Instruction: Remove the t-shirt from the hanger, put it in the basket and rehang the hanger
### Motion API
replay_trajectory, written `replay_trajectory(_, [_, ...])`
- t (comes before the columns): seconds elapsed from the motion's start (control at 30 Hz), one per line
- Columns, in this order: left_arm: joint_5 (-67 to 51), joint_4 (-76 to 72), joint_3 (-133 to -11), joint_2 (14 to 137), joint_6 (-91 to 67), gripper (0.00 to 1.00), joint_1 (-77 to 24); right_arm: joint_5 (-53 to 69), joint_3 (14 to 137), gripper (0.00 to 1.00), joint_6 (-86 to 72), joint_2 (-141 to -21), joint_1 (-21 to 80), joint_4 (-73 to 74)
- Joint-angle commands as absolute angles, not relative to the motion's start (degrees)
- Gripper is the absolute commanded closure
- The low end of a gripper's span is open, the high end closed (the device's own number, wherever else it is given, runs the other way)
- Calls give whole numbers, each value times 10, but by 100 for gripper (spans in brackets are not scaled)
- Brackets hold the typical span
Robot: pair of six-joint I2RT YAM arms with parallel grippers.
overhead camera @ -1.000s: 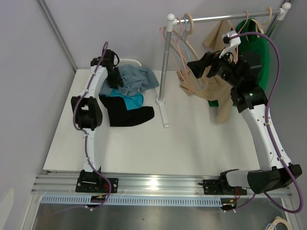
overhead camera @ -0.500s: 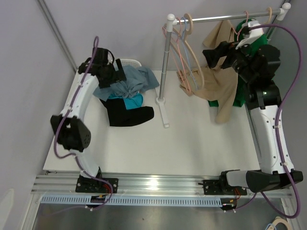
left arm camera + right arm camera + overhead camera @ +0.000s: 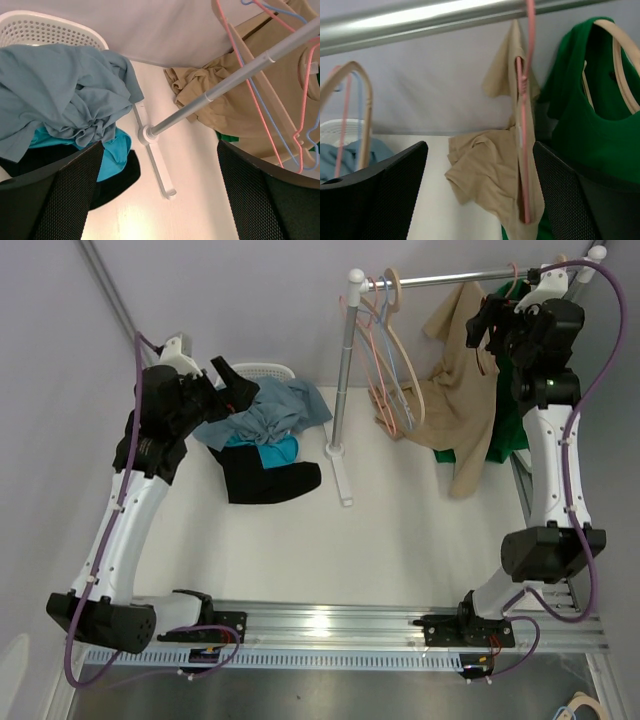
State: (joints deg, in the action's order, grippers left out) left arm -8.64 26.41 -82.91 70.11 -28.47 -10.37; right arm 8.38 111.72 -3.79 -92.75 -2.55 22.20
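Top external, right gripper (image 3: 480,330) high, seemingly spread

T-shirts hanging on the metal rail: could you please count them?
2: a tan t-shirt on the thin pink hanger, a green t-shirt on the wooden hanger beside it. None appears hidden.

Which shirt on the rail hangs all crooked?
The tan shirt, bunched lopsidedly along its pink hanger. The green shirt beside it sits spread over a wooden hanger.

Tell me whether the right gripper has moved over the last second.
Yes. In the top view the right gripper has moved right, away from the rack's upright pole, and back toward the rail.
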Motion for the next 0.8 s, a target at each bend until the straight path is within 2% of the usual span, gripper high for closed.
replay_trajectory(0.0, [-119,166,-804,663,-290,0,-105,59,1170,10,-32,-972,-39,206])
replay_trajectory(0.23, [-149,60,-776,660,-304,0,-107,52,1150,13,-28,-1010,-56,98])
replay_trajectory(0.33, [-155,44,-776,679,-301,0,-112,67,1170,28,-39,-1040,-66,82])
replay_trajectory(0.37, [-156,42,-777,685,-300,0,-114,75,1175,41,-42,-1048,-67,77])
replay_trajectory(0.4, [-157,41,-777,688,-299,1,-117,80,1182,44,-44,-1053,-67,74])
replay_trajectory(0.5, [-162,40,-780,698,-294,1,-120,86,1184,89,-53,-1070,-68,50])
replay_trajectory(0.53, [-162,41,-780,698,-292,1,-121,85,1193,100,-59,-1080,-68,49])
replay_trajectory(0.77, [-152,45,-779,693,-275,1,-131,132,1229,100,-76,-1102,-72,56])
